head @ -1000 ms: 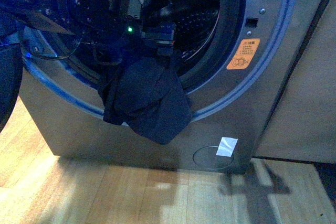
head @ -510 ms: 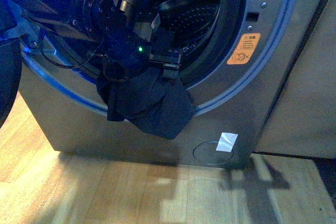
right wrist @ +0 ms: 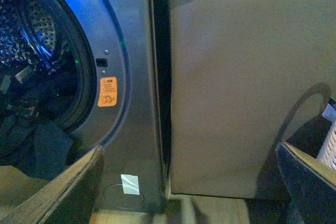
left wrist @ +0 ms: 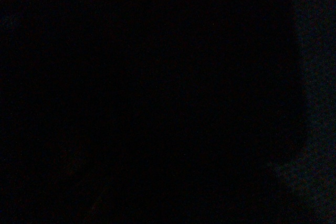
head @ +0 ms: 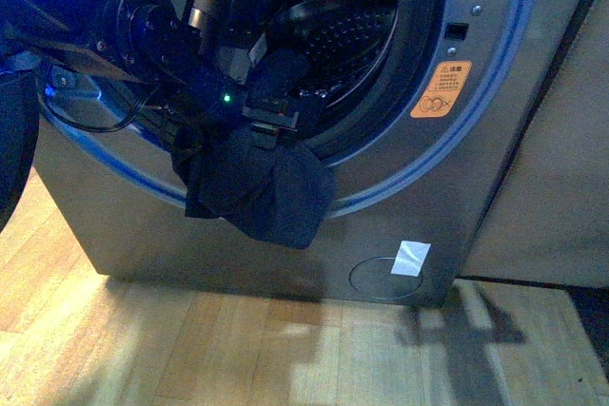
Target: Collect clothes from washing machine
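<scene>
Clothes (head: 259, 187): one plain navy-black garment with no pattern, bunched into a soft, rounded lump with a few loose folds.
Position: it hung straight below the left pincer (head: 268, 128), draped over the lower lip of the washing machine's (head: 457, 178) round mouth. Its top touched the pincer, and its lower lobe dangled free in front of the grey panel, clear of the floor (head: 285, 349).
Left pincer: it looked closed on the top fold of the clothes. This is a judgement, since black fingers met dark cloth there. The left wrist view was dark and told nothing.
Right pincer (right wrist: 189, 153): its fingers were spread wide with nothing between them. It was well apart from the clothes and faced the seam between the washing machine and the cabinet (right wrist: 236, 77).
Drum (head: 357, 40): perforated steel showed behind and beyond the left pincer.
Sticker (head: 441, 92): orange, on the machine's front, well out to the side of the left pincer.
Handling: probably light, limp and unbreakable. It would sag and stretch rather than keep its shape. Whether it was damp could not be told.
Best hold: the thick bunched upper part, where several layers stack up, would likely grip more surely than a single loose edge.
Risk: the hanging lobe might drag or snag on the mouth's lip.
</scene>
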You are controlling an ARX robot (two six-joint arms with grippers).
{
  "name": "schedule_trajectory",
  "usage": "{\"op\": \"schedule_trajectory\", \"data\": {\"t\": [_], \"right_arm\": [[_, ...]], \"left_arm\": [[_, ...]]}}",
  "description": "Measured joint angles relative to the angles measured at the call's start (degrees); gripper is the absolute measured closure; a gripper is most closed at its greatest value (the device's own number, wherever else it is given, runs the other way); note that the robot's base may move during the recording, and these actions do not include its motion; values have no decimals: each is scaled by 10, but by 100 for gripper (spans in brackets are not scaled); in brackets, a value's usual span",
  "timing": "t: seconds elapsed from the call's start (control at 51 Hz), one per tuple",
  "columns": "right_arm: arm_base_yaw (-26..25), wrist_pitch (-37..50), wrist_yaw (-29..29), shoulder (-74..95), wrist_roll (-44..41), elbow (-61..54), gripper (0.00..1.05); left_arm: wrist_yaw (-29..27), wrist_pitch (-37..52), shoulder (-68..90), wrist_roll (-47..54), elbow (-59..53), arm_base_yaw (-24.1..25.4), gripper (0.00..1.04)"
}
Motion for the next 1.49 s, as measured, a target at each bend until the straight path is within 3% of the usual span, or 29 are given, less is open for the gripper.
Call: {"op": "schedule_trajectory", "data": {"t": [0.275,0.392,0.765,0.98,1.176,1.49], "right_arm": [[0,0,0,0,0,0,7],[0,0,0,0,0,0,7],[0,0,0,0,0,0,7],[0,0,0,0,0,0,7],[0,0,0,0,0,0,7],[0,0,0,0,0,0,7]], "left_arm": [[45,53,-58,-13,-81,14,82],[73,93,-107,-13,-141,14,91],[168,174,-356,-7,-334,22,93],[234,168,-534,2,-400,29,94],[265,124,-641,19,-386,16,94],[226,35,-663,32,-210,-98,94]]}}
